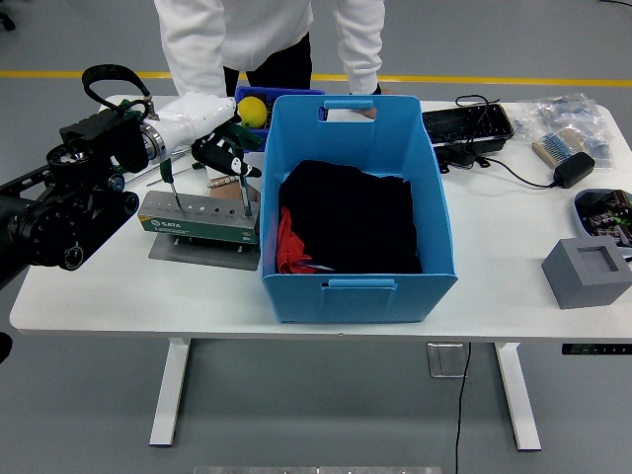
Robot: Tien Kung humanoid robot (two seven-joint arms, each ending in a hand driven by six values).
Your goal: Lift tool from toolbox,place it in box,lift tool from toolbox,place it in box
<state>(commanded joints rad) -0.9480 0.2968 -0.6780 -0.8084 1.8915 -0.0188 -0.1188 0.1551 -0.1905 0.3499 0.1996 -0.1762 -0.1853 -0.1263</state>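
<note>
The green toolbox (pixel 193 219) rests on a metal plate at the table's left. One green-handled screwdriver (pixel 169 184) stands in its left holes. My left hand (pixel 224 156), white-sleeved with dark fingers, is curled on the handle of a second screwdriver (pixel 245 195), whose shaft still reaches down to the toolbox's right end. The big blue box (pixel 438 212) stands just right of the toolbox, with black cloth (pixel 351 217) and something red inside. A person at the far side rests a hand (pixel 366 112) on the box's far rim.
A yellow ball (pixel 253 109) lies in a small blue bin behind the toolbox. A black tray (pixel 467 126), cables, a power adapter (pixel 573 169), plastic bags (pixel 563 111), a grey block (pixel 586 272) and a blue-rimmed dish (pixel 604 210) fill the table's right side.
</note>
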